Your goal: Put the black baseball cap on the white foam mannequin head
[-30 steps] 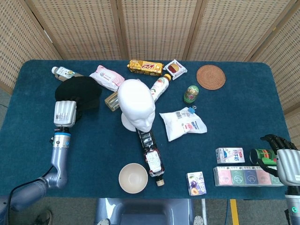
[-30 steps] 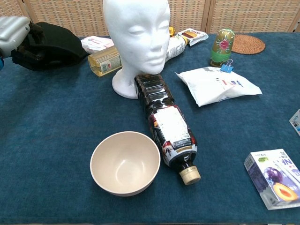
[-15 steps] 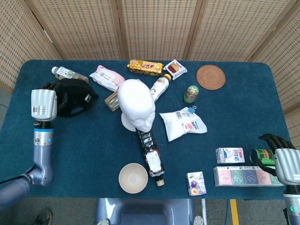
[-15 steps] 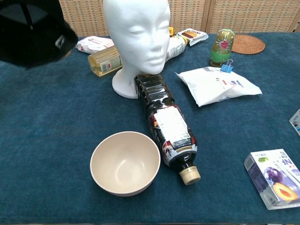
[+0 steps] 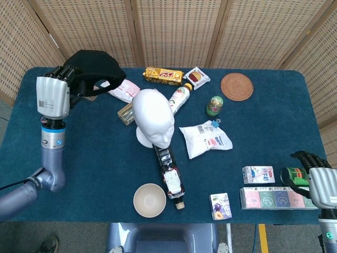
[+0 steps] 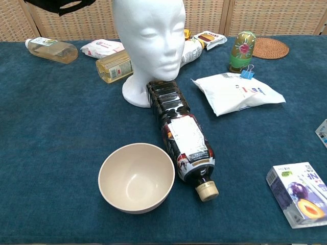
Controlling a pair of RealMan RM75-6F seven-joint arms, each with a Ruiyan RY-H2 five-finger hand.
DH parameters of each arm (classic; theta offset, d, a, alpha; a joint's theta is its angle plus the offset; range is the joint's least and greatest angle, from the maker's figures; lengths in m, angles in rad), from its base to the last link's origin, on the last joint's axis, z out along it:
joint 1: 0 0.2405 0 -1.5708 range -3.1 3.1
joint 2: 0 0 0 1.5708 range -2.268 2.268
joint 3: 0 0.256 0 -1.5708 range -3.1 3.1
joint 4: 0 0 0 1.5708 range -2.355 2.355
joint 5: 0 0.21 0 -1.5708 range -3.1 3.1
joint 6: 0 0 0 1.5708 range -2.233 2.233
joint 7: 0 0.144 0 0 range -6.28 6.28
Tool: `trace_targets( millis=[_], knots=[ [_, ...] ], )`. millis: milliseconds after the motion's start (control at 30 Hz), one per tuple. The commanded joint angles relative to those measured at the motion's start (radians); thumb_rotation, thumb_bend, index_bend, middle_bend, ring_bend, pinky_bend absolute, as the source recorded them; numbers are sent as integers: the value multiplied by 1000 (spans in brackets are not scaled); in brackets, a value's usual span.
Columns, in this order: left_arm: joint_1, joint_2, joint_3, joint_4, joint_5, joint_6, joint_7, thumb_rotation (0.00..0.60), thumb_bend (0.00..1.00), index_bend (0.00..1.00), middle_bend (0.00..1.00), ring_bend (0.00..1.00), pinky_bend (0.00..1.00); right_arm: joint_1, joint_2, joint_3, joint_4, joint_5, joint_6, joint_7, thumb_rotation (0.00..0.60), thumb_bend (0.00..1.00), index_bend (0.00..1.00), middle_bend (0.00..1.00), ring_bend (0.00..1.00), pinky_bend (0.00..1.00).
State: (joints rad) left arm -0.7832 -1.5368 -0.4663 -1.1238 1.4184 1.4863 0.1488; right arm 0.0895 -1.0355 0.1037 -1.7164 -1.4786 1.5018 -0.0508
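Note:
My left hand (image 5: 54,95) grips the black baseball cap (image 5: 96,67) and holds it up in the air, to the left of the white foam mannequin head (image 5: 153,118). In the chest view only the cap's lower edge (image 6: 61,5) shows at the top left, above and left of the mannequin head (image 6: 149,35). The head stands upright on its base and is bare. My right hand (image 5: 320,182) hovers over the table's front right corner, fingers apart, holding nothing.
A dark bottle (image 5: 170,171) lies in front of the mannequin, with a cream bowl (image 5: 149,200) beside it. Snack packs (image 5: 164,76), bottles (image 6: 52,50), a white pouch (image 5: 205,139), a green egg-shaped toy (image 5: 214,105) and a woven coaster (image 5: 237,86) ring the head. Cartons (image 5: 274,197) lie front right.
My left hand has lifted the cap off the table, up and toward the back. A clear bottle that the cap hid now shows in the chest view. The right hand has stayed put.

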Motion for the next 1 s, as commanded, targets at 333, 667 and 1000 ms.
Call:
trace_targets(
  millis=[333, 667, 1000],
  knots=[
    [-159, -109, -12, 90, 15, -39, -23, 600, 553, 781, 568, 546, 776, -14, 6, -2, 4, 5, 14, 9, 600, 238, 287, 279, 277, 321],
    [-230, -177, 23, 150, 61, -11, -11, 600, 549, 781, 567, 546, 776, -25, 10, -4, 10, 12, 21, 22, 600, 235, 287, 279, 277, 321],
    [-213, -177, 103, 122, 136, 52, -6, 600, 545, 781, 568, 546, 776, -31, 8, -4, 24, 14, 23, 40, 600, 236, 287, 279, 278, 321]
  ],
)
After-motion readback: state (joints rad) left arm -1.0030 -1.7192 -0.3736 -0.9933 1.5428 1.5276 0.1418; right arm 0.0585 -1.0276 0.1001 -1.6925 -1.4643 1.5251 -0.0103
